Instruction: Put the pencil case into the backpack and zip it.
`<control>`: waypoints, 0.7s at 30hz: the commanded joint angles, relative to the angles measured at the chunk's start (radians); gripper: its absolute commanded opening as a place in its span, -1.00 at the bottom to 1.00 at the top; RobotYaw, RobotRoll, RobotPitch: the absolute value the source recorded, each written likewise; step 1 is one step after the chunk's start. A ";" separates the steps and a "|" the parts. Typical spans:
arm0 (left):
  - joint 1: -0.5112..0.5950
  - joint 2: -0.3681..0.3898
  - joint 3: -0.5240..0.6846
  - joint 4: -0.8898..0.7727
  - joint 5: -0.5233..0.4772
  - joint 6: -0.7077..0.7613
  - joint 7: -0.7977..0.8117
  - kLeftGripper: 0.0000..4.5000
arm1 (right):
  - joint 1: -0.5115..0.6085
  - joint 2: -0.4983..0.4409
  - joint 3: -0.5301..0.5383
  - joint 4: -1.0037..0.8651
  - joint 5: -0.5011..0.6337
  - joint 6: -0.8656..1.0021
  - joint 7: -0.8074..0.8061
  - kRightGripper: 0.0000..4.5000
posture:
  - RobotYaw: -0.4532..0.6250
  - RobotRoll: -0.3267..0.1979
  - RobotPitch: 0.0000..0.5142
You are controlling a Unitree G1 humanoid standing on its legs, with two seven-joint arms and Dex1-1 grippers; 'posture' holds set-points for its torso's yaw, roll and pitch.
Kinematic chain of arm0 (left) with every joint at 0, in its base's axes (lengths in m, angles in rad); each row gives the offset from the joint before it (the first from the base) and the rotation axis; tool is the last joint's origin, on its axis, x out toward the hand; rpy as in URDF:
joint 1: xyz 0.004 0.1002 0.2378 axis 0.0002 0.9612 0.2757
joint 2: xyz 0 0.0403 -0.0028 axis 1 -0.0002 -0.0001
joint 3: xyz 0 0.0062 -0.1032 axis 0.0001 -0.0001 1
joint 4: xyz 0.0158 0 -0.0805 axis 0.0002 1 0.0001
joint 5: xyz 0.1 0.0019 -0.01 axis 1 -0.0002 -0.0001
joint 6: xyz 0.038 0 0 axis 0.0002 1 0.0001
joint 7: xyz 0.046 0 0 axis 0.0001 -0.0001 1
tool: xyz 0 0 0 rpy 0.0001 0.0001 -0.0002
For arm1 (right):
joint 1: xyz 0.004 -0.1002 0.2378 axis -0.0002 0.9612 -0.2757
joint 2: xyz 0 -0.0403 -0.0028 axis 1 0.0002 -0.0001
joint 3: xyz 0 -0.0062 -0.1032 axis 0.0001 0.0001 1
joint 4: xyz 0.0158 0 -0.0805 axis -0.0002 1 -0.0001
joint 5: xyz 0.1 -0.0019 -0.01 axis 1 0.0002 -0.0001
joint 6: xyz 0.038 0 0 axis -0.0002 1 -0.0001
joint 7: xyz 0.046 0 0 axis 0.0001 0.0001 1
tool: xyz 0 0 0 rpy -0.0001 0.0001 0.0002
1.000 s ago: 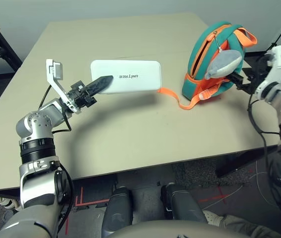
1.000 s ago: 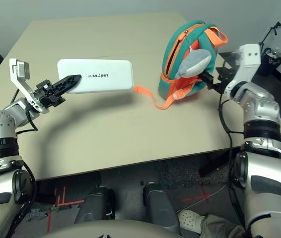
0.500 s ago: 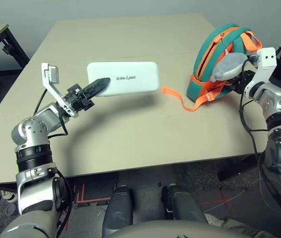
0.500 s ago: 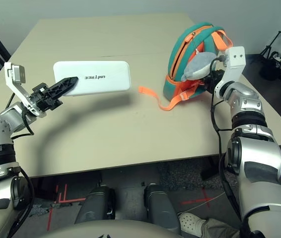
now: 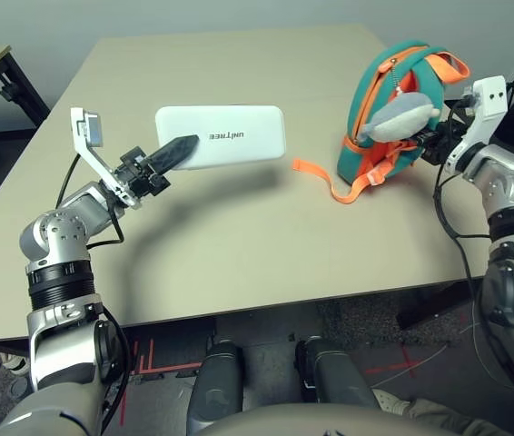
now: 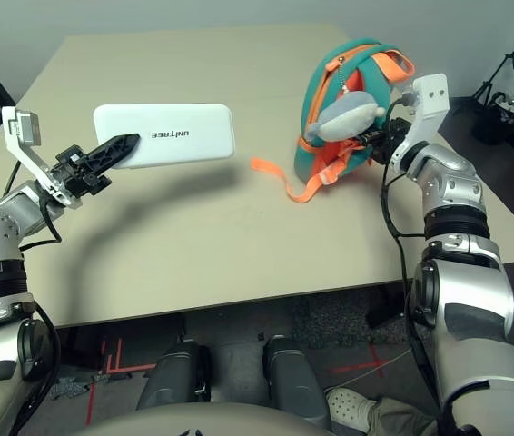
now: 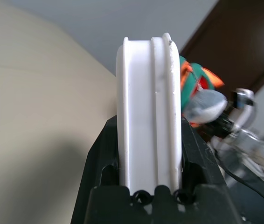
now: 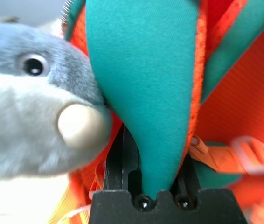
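1. The table [image 5: 239, 245] fills the middle of the head views, tan and bare in its centre.
2. The backpack [image 5: 375, 100] stands at the upper right, teal with orange trim, its zip gaping along the upper edge. It looks soft and floppy, likely to sag or tip unless held; a fabric flap or the rim beside the zip seems the best place to grip.
3. The pencil case [image 5: 230, 136] is at the upper left, lifted clear of the table and lying nearly level. It looks stiff, light and smooth, so probably slippery; a pinch across its thin end suits it.
4. The shark charm [image 5: 402, 116] hangs on the backpack's front; plush, and could get in the way.
5. The left pincer [image 7: 149, 161] is clamped on the pencil case's near end.
6. The right pincer [image 8: 155, 182] is clamped on a teal flap of the backpack.
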 commanded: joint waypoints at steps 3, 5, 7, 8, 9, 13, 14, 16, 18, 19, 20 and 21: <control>-0.060 0.034 0.014 0.065 0.021 -0.083 -0.018 -0.38 | 0.004 0.033 0.004 -0.264 0.108 0.123 0.016 -0.96 | -0.10 0.25 -0.79; -0.067 0.039 0.011 0.072 0.017 -0.084 -0.021 -0.38 | 0.000 0.041 0.001 -0.318 0.128 0.159 0.002 -0.96 | -0.11 0.25 -0.79; -0.070 0.042 0.006 0.073 0.014 -0.083 -0.026 -0.38 | -0.001 0.051 0.001 -0.374 0.147 0.204 -0.014 -0.96 | -0.11 0.25 -0.79; -0.070 0.044 0.005 0.073 0.014 -0.083 -0.028 -0.38 | 0.002 0.057 0.004 -0.406 0.159 0.228 -0.019 -0.96 | -0.12 0.25 -0.78; -0.071 0.045 0.005 0.075 0.013 -0.083 -0.030 -0.38 | 0.007 0.062 0.005 -0.435 0.170 0.249 -0.023 -0.96 | -0.12 0.25 -0.78; -0.071 0.048 0.005 0.083 0.013 -0.085 -0.036 -0.38 | 0.037 0.077 0.012 -0.562 0.214 0.330 -0.039 -0.96 | -0.13 0.25 -0.77; -0.072 0.051 0.006 0.086 0.014 -0.086 -0.038 -0.38 | 0.046 0.081 0.013 -0.592 0.224 0.348 -0.045 -0.96 | -0.13 0.25 -0.77; -0.073 0.055 0.008 0.090 0.014 -0.086 -0.040 -0.38 | 0.060 0.089 0.013 -0.638 0.243 0.378 -0.067 -0.96 | -0.13 0.25 -0.76; -0.075 0.060 0.009 0.091 0.014 -0.085 -0.041 -0.38 | 0.074 0.103 0.010 -0.687 0.268 0.410 -0.091 -0.96 | -0.14 0.25 -0.77; -0.077 0.063 0.011 0.093 0.014 -0.086 -0.042 -0.38 | 0.082 0.117 0.008 -0.714 0.288 0.437 -0.111 -0.96 | -0.15 0.25 -0.77; -0.079 0.066 0.012 0.095 0.013 -0.086 -0.043 -0.38 | 0.092 0.129 0.009 -0.738 0.302 0.459 -0.129 -0.96 | -0.15 0.25 -0.77; -0.080 0.068 0.012 0.096 0.014 -0.089 -0.044 -0.38 | 0.110 0.146 0.014 -0.766 0.318 0.483 -0.146 -0.96 | -0.15 0.25 -0.77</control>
